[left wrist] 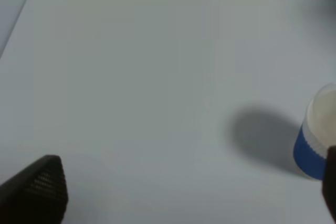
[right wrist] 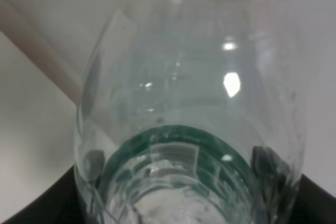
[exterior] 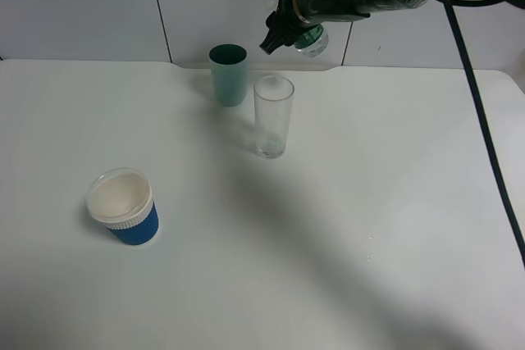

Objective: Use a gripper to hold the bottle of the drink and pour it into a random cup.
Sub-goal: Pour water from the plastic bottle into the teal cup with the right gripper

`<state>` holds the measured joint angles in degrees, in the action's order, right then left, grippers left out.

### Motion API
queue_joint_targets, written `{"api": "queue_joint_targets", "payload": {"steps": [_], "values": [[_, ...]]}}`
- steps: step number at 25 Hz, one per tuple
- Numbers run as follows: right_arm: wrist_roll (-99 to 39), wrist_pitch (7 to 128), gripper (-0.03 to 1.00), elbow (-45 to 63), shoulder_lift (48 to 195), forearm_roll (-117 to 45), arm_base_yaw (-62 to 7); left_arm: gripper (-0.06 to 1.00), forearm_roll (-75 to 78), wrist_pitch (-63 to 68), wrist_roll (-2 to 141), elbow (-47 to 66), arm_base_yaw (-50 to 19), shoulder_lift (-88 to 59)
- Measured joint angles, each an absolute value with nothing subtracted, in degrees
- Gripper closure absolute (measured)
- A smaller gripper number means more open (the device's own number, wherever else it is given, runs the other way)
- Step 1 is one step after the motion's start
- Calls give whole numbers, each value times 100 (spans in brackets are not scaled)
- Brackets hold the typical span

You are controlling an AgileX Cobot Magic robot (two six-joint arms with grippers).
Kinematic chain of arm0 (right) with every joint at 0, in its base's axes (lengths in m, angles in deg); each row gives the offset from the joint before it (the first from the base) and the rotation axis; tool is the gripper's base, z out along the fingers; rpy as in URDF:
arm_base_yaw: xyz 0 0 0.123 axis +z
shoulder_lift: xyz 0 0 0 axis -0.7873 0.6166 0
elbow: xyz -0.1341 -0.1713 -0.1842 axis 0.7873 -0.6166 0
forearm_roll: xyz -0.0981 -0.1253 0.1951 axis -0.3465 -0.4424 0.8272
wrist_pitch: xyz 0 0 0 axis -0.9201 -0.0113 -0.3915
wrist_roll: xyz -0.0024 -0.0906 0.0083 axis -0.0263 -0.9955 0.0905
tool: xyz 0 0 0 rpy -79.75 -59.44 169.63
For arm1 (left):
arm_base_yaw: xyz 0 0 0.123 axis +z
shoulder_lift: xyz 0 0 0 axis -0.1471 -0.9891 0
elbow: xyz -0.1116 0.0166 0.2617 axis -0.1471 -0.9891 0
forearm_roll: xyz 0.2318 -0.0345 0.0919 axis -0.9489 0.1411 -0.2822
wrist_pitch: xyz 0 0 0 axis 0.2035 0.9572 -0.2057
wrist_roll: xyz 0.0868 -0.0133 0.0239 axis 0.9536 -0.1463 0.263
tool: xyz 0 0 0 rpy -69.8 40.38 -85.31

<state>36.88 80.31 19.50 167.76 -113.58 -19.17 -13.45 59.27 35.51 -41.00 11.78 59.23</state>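
My right gripper (exterior: 294,32) hangs high at the back of the table and is shut on the bottle of the drink (exterior: 313,39), a clear plastic bottle with a green band. It holds the bottle tilted in the air, above and behind the clear glass (exterior: 273,115). In the right wrist view the bottle (right wrist: 189,119) fills the frame, with the dark jaws at its two sides. A teal cup (exterior: 228,74) stands left of the glass. A blue cup with a white inside (exterior: 123,206) stands at the front left. My left gripper (left wrist: 184,192) is open and empty above the table, near the blue cup (left wrist: 316,135).
The white table (exterior: 369,219) meets a white panelled wall at the back. The right arm's black cable (exterior: 484,129) hangs down across the right side of the exterior high view.
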Motion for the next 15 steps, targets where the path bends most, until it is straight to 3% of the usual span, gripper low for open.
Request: {"api": "queue_joint_targets", "payload": {"steps": [15], "values": [[3810, 8652, 41, 1987, 16996, -12005, -1777, -4, -1345, 5927, 3582, -4100, 1178, 5923]]}}
